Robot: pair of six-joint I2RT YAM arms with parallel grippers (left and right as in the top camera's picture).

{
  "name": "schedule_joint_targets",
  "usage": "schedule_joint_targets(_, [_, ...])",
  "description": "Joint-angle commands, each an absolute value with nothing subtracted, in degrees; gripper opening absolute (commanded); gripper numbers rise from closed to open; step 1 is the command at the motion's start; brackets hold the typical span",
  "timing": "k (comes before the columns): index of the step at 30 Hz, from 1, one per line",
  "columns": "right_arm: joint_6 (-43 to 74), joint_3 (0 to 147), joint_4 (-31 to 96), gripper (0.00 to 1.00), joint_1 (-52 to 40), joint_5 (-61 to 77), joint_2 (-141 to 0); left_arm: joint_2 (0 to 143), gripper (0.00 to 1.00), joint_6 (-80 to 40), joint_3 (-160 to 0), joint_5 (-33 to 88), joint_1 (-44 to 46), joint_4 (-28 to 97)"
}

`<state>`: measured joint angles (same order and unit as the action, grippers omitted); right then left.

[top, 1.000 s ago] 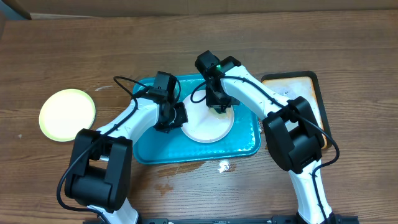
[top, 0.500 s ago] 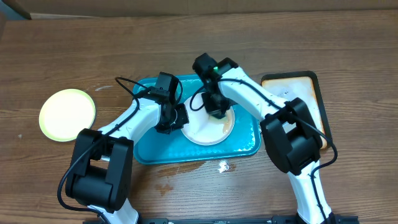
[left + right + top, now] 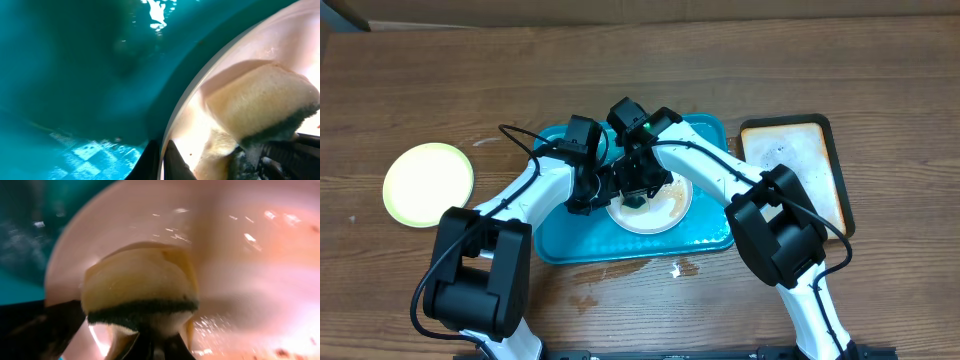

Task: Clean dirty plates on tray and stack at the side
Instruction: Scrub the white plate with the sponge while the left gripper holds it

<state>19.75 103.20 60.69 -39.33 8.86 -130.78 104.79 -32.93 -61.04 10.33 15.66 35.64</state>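
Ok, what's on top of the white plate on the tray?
A yellow sponge held in the right jaws, and brown smears. The arms cover the plate partly overhead.

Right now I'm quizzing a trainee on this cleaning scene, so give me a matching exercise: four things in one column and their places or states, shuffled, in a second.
Things:
1. yellow-green plate
2. white plate
3. sponge
4. tan tray

Places or states:
A. gripped in the right tool, against the dish being scrubbed
B. on the table, right of the teal tray
C. on the table, left of the teal tray
D. in the teal tray, with brown smears

Pairs: 1-C, 2-D, 3-A, 4-B
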Motion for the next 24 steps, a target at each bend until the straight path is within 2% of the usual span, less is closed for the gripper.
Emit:
schedule_joint_targets(1, [25.9, 102.1, 64.0, 0.04, -38.4, -5.2, -132.9, 106.8, 0.04, -34.8, -60.3, 7.4, 16.0, 35.6])
schedule_joint_targets(6, [28.8, 102.1, 68.1, 0.04, -35.2, -13.8, -132.9, 106.8, 0.04, -35.0, -60.3, 7.3, 15.7, 35.6])
schedule_joint_targets(15, [28.8, 102.1, 69.4, 0.04, -29.8, -16.7, -132.9, 106.8, 0.04, -35.2, -60.3, 7.5, 13.3, 36.5])
schedule_joint_targets(24, [32.1, 102.1, 68.3, 0.04, -29.5, -17.8, -132.9, 106.8, 0.04, -35.2, -60.3, 7.5, 12.7, 37.5])
